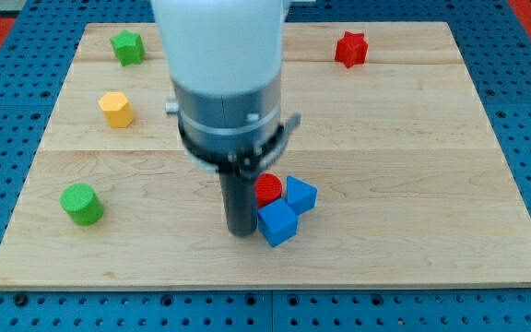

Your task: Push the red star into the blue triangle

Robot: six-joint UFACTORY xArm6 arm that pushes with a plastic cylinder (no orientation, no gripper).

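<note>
The red star (349,48) lies near the view's top right of the wooden board. A blue block (300,195), which looks like the triangle, lies low in the middle, far below and left of the star. It touches a red cylinder (267,190) and a blue cube (277,223). My tip (241,231) rests on the board just left of the blue cube and below-left of the red cylinder. It is far from the red star.
A green star-like block (128,46) lies at the top left, a yellow hexagon (116,109) below it, and a green cylinder (82,204) at the lower left. The arm's wide white body (219,55) hides the board's upper middle.
</note>
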